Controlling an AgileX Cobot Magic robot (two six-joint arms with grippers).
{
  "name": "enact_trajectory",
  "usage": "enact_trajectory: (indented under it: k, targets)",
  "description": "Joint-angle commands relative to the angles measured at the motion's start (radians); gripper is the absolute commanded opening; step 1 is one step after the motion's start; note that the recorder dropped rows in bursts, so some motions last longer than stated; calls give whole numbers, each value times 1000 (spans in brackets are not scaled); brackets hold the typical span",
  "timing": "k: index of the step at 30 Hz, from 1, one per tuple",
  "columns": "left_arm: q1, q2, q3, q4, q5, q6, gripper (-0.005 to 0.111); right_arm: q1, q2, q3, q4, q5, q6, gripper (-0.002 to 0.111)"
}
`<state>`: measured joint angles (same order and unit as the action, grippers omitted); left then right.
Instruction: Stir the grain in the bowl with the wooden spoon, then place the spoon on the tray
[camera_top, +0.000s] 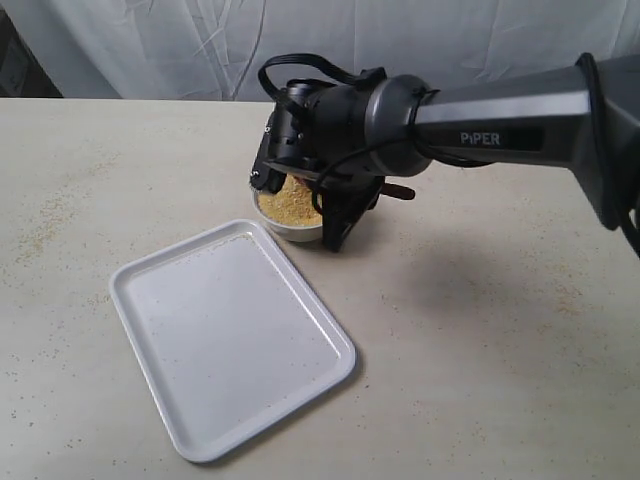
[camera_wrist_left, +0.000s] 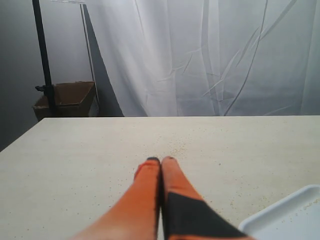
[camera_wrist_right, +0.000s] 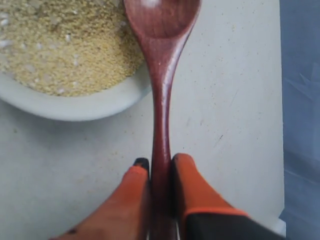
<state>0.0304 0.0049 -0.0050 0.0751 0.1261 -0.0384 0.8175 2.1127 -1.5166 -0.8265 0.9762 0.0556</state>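
Starting left: the L gripper (camera_wrist_left: 160, 161) is idling high over the table (camera_wrist_left: 75, 165), fingers pinched together w/ nothing between them, tray corner just beside it. The tray (camera_top: 230, 340) is lying flat and bare, its far corner just beside the bowl (camera_top: 287, 231). Mid-scene, the grain (camera_top: 288, 198) is heaping near the rim. The R gripper (camera_wrist_right: 159, 162) is clamping narrow on the slim handle of the wooden spoon (camera_wrist_right: 161, 75), whose oval end is hanging across the rim; can't tell if it's touching the meal. Risks, as I'm reading it: w/ the mound that high, a wide or fast sweep is likely flicking granules out; pressing on the rim could be shoving or tipping that small bowl; the glossy handle might be twisting in such a thin pinch. Surface is pale, matte, w/ loose grains (camera_top: 40, 228) scattered about. Behind, a creased white curtain (camera_wrist_left: 210, 55) is hanging, plus a cardboard box (camera_wrist_left: 65, 97) by a dark pole (camera_wrist_left: 42, 55).
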Motion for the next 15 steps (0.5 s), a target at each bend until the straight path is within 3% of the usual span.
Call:
enact_trajectory:
  k: [1,15]
  targets:
    - [-5,-5,5,-3,0,-4,0,0,31,-6,-22,28,-12,1]
    - [-5,-5,5,-3,0,-4,0,85,25,-6,-40,68,-44,1]
